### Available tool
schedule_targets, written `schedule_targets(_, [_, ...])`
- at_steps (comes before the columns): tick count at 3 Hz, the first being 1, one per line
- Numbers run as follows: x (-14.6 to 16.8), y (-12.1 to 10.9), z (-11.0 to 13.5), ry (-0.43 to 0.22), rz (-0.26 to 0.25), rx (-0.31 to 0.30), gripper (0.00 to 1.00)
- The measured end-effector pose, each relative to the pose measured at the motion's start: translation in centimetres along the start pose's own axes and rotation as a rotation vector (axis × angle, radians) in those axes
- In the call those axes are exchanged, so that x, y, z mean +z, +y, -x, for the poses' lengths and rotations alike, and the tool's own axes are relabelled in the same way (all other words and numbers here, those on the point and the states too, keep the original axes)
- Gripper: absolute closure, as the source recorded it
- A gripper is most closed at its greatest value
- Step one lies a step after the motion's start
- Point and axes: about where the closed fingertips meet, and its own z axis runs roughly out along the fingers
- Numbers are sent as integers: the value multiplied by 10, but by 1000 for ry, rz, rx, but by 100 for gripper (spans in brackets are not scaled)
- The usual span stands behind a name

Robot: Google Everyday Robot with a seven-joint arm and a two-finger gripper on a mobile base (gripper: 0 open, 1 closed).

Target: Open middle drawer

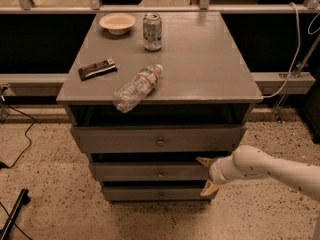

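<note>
The middle drawer (150, 172) is a grey flat front with a small brass knob (161, 172), second of three in the grey cabinet. It stands slightly out from the carcass, less far than the top drawer (157, 139) above it. My gripper (207, 175) reaches in from the right on a white arm (270, 170). It is open, with one tan fingertip (204, 161) at the drawer's upper right corner and the other near its lower right corner. It holds nothing.
On the cabinet top (200, 59) lie a plastic water bottle (137, 88) near the front edge, a dark snack bar (97, 69), a soda can (152, 31) and a white bowl (117, 23). The bottom drawer (159, 193) sits below. Cables run along the speckled floor at left.
</note>
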Motion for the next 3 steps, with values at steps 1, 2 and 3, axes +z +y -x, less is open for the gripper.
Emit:
schedule_targets(1, [4,2,-4,6,11,8,41])
schedule_targets(2, [3,5,-5,4,13,19,38])
schedule_targets(3, [-10,24,0,-20,30,33,39])
